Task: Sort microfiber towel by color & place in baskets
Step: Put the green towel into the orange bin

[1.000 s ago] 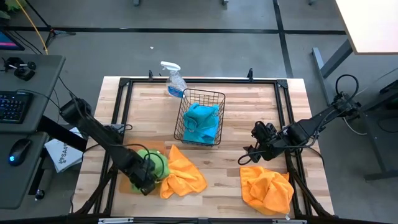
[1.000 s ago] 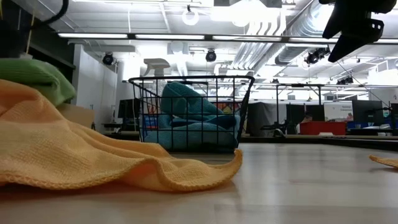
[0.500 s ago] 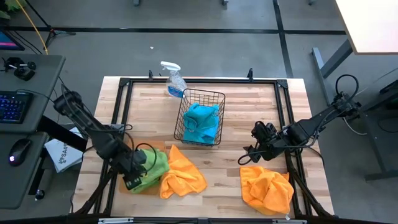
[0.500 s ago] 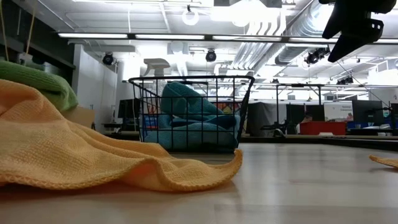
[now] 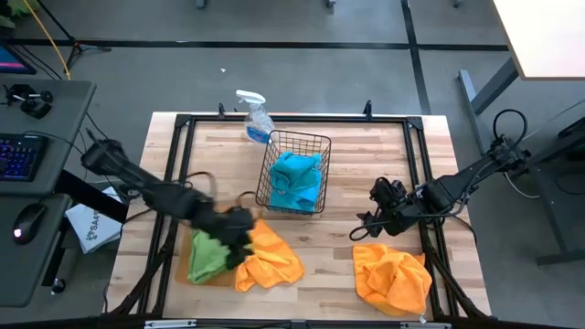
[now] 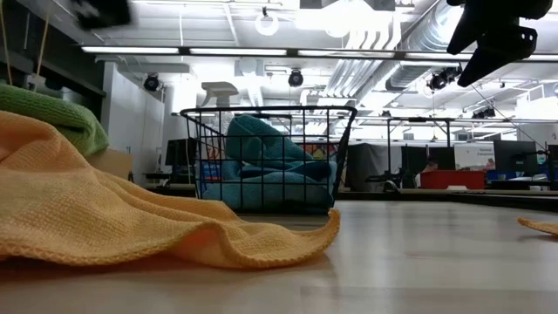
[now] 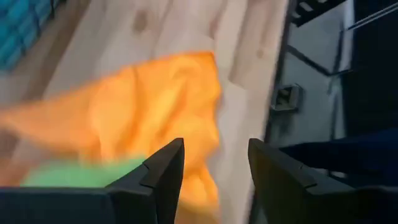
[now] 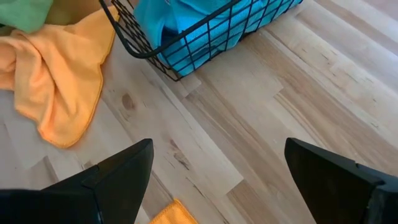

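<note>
Over counter front-left: left pincer [image 5: 239, 222], fingers apart, grasping nothing, above orange towel [image 5: 268, 256]
green towel [image 5: 208, 257]: on orange tray [image 5: 186, 273]
black basket [image 5: 294, 173]: holds blue towels [image 5: 295, 178]
right pincer [image 5: 375, 217]: spread wide, idle at right

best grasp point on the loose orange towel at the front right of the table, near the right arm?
I'd pinch a raised fold near the middle of the orange towel, coming straight down from above. It lies crumpled in a heap on the table with nothing on top, so the ridges give the open right gripper something to close on.

Two orange towels [image 5: 271, 258] [image 5: 393, 279], one green towel [image 5: 208, 254], one basket [image 5: 294, 172].
</note>
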